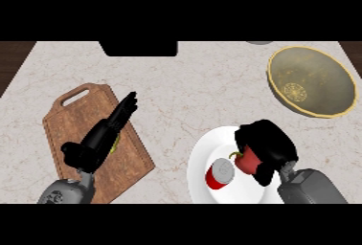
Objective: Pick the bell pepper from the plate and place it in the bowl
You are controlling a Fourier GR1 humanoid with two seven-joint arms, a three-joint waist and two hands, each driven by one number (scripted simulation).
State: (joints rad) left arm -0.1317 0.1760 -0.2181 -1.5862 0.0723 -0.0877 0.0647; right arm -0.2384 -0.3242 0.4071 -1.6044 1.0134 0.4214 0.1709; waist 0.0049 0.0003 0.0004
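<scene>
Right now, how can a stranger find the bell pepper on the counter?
Find the white plate at the counter's near right. The bell pepper lies there, under the right hand. Unlike the red can beside it, it is rounded with a green stem.

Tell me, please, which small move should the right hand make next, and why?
Probably lift straight up from the white plate. The right hand is curled round the red bell pepper, which seems to sit on the plate beside a red can. The bowl lies farther back and is apart from it, so the pepper must clear the plate first.
</scene>
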